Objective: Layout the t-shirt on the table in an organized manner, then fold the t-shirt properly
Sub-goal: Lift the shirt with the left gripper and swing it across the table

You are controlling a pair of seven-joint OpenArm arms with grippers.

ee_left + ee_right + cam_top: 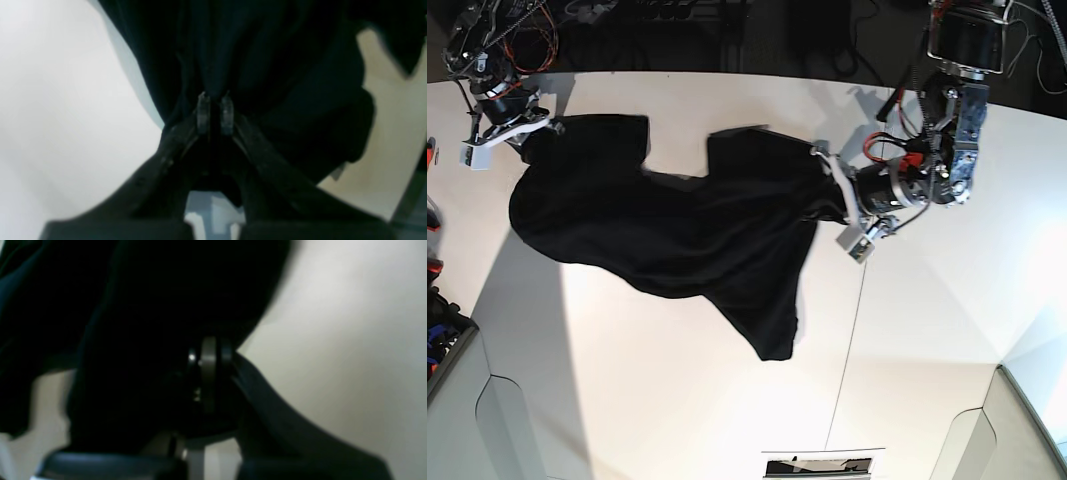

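Layout stage, folding not begun.
Left gripper and right gripper each pinch the bunched t-shirt above the table.

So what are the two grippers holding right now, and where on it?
Both pinch the black cloth t-shirt: left gripper and right gripper at opposite edges; which parts, unclear.

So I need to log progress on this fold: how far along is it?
Early. Done: both grippers have hold of the t-shirt, the left gripper and the right gripper each shut on black cloth at opposite ends. In hand: spreading it between the arms; it hangs bunched and crooked over the table. Left: laying it flat, then every fold.
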